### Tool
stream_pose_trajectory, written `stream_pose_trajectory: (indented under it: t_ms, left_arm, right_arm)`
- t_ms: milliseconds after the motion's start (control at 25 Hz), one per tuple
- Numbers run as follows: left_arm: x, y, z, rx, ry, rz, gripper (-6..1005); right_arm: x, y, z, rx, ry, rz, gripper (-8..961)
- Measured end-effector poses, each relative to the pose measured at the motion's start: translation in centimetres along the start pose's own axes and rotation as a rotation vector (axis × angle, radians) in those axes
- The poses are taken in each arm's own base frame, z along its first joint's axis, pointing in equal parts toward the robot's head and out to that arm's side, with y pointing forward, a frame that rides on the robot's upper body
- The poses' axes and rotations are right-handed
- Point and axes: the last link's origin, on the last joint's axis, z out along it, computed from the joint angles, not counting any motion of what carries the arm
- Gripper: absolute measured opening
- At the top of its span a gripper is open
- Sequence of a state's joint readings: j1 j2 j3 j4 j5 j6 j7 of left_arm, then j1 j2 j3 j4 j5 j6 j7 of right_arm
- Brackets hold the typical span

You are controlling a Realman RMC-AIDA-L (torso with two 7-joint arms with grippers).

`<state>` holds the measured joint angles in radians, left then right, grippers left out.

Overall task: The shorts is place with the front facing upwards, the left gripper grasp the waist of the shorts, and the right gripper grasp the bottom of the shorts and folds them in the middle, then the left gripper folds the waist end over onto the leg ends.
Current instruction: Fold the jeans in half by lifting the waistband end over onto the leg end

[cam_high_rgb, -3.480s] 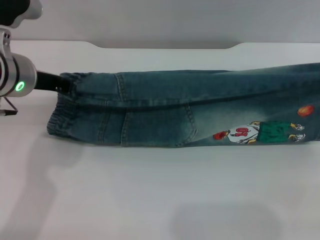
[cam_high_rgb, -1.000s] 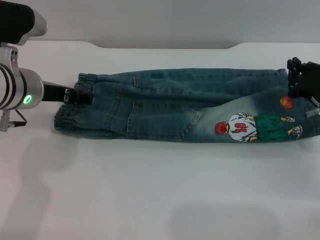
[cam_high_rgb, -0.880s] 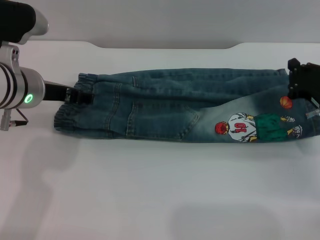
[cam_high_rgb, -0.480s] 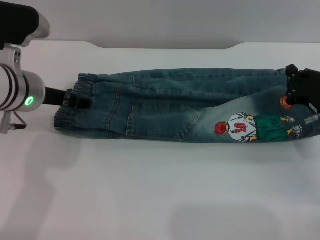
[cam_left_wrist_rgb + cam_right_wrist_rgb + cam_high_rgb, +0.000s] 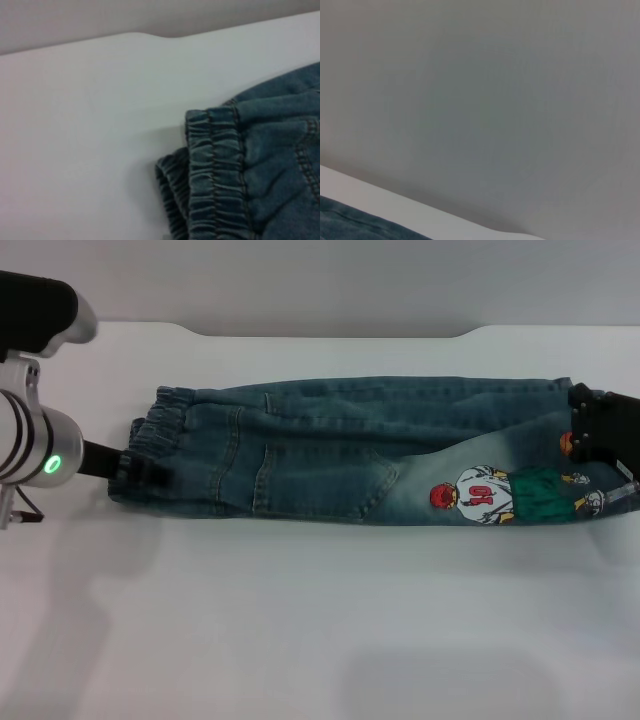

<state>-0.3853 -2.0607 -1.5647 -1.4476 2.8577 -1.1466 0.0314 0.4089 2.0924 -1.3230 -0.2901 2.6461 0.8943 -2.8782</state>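
In the head view, the shorts [image 5: 360, 450] lay folded lengthwise across the middle of the white desk [image 5: 320, 630], waistband at frame left, leg ends [image 5: 600, 490] at frame right. A grey wall ran along the top. The left gripper [image 5: 140, 468] sat at the waistband's lower corner; whether its fingers were apart or closed could not be told. The right gripper [image 5: 600, 430] overlapped the leg ends at the right edge, finger state also untellable.

The left wrist view showed the ruched waistband [image 5: 215, 170] lower right on the pale desk.

The right wrist view was mostly grey wall [image 5: 480, 100], with a denim strip lower left.
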Motion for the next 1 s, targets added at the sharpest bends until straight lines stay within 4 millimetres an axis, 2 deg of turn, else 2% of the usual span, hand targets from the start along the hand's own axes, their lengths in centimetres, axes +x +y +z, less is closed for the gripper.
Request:
stream_pose_trajectory:
  t_ms: [520,1000]
  left_arm:
    - [-0.2,0.6,1.6,-0.029,-0.016,0.002,821]
    - [-0.2,0.2,1.1,-0.006,-0.022,0.001,814]
  right_arm:
    - [0.2,0.1,-0.1,-0.002,0.006,0.016,-2]
    - [0.1,0.2,-0.2,-0.007,-0.004,0.018,-2]
